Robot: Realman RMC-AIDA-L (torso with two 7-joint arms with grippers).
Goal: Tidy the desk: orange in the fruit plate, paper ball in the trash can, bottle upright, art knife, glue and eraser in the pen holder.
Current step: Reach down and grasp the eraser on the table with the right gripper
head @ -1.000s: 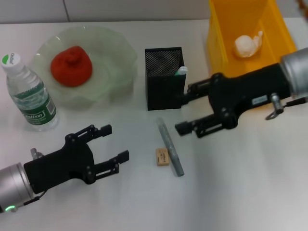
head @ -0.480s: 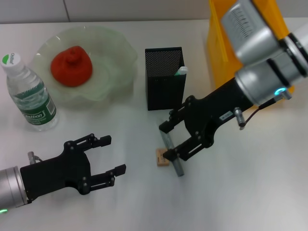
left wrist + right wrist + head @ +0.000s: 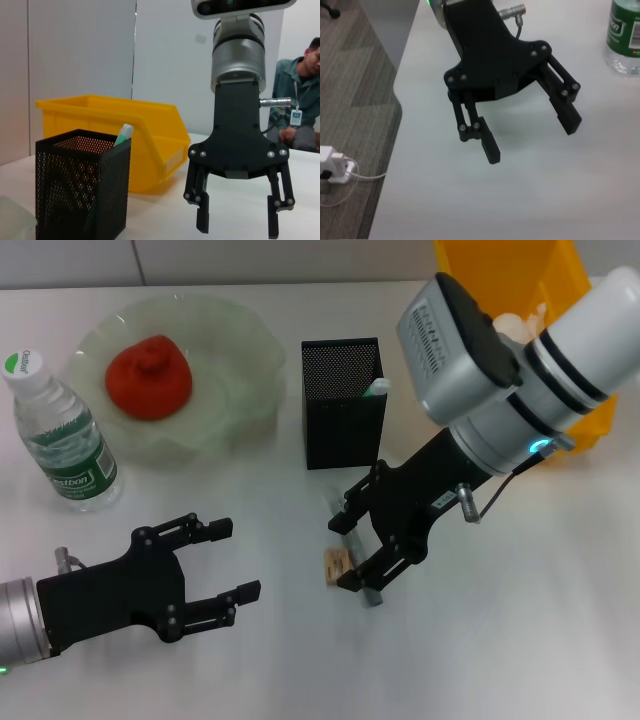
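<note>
The art knife [image 3: 354, 540], a thin grey stick, lies on the white tabletop [image 3: 520, 640] just below the middle of the head frame, and the small tan eraser [image 3: 336, 565] lies just beside it on the left. The right gripper [image 3: 350, 551] hangs directly above these two things with its jaws apart, one jaw near the upper end of the knife and the other near its lower end; whether it touches them cannot be told. Above them stands the black mesh pen holder [image 3: 343, 402], and a pale green-tipped stick, perhaps the glue [image 3: 377, 387], leans in its right corner. At the upper left the orange [image 3: 148, 376] rests in the green fruit plate [image 3: 240, 340]. The bottle [image 3: 58, 435] stands upright at the left edge. At the upper right the paper ball [image 3: 510, 325] lies inside the yellow trash can [image 3: 520, 270]. The left gripper [image 3: 228, 560] is at the lower left, low over the bare tabletop, jaws wide apart and holding nothing.
</note>
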